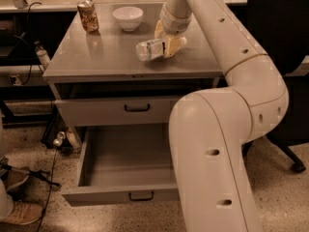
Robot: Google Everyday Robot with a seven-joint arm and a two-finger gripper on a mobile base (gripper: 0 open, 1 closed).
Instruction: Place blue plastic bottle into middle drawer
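The blue plastic bottle, clear with a pale label, lies on its side, slightly tilted, at the right part of the grey cabinet top. My gripper is shut on the bottle's right half, with a yellowish finger in front of it and another behind. The middle drawer is pulled wide open below, and nothing lies in the part I can see. My big white arm covers its right side.
A brownish patterned can and a white bowl stand at the back of the cabinet top. The upper drawer is closed. A dark office chair stands at right. Cables and someone's shoes lie on the floor at left.
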